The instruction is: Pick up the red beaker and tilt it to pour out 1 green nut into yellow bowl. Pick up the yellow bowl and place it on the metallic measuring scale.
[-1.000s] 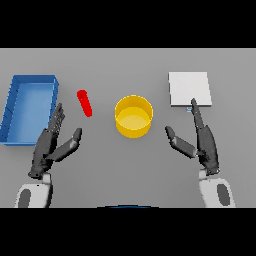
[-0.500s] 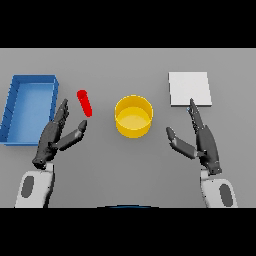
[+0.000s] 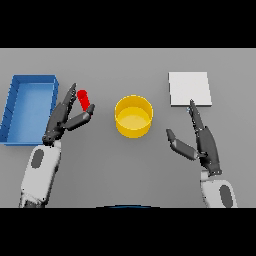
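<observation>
The grey worktop (image 3: pixel 125 65) has lots of bare room in the middle and at the far side. A blue tray (image 3: pixel 30 131) sits by the left edge, and the left hand (image 3: pixel 64 120) is just beside its right wall. The red beaker (image 3: pixel 84 100) stands upright on the worktop just right of this hand. Its long side points straight up. The left hand has loose, straight fingers, with long fingers to the left of the beaker and the thumb at its near side. It holds nothing. The yellow bowl (image 3: pixel 133 116) stands upright in the middle, near the beaker but not touching. The white square scale (image 3: pixel 189 89) lies flat at the right. The right hand (image 3: pixel 202 142) is just below it, fingers straight and loose, holding nothing.
</observation>
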`<state>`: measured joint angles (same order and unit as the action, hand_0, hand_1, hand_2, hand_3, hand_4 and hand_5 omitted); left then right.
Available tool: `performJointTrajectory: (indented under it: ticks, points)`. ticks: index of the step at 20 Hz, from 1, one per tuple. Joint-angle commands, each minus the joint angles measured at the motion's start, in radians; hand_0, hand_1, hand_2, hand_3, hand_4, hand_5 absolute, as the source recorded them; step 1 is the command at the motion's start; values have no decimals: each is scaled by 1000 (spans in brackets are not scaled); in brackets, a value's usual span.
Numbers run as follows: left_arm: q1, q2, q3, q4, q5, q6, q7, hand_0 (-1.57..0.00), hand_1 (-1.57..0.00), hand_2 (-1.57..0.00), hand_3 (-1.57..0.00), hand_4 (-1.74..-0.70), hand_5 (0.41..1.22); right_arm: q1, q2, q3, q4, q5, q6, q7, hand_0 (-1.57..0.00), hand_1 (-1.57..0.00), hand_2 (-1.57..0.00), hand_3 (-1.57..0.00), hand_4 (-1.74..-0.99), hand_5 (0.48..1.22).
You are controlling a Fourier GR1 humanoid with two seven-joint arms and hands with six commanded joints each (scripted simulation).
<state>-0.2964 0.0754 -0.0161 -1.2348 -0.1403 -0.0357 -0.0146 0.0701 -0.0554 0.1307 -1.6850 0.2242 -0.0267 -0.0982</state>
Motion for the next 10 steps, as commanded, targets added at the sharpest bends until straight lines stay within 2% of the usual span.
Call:
performJointTrajectory:
  ticks: [1,5,8,10]
  points:
    - [-21,0,-1,21,-9,2,-15,1,1,1,1,-1200,651,0,1,-5,-5,-14,5,6,1,1,1,1,-1222,627]
    - [-88,-12,0,120,-46,40,-16,1,1,1,1,-1197,663,5,8,0,-8,-21,13,18,1,1,1,1,-1231,633]
    - [-156,-20,19,208,-54,65,-29,1,1,1,1,-1203,671,15,3,-2,-20,-23,14,4,1,1,1,1,-1238,638]
    - [-182,-23,34,255,-50,69,-55,1,1,1,1,-1215,678,16,1,-6,-26,-23,9,18,1,1,1,1,-1241,641]
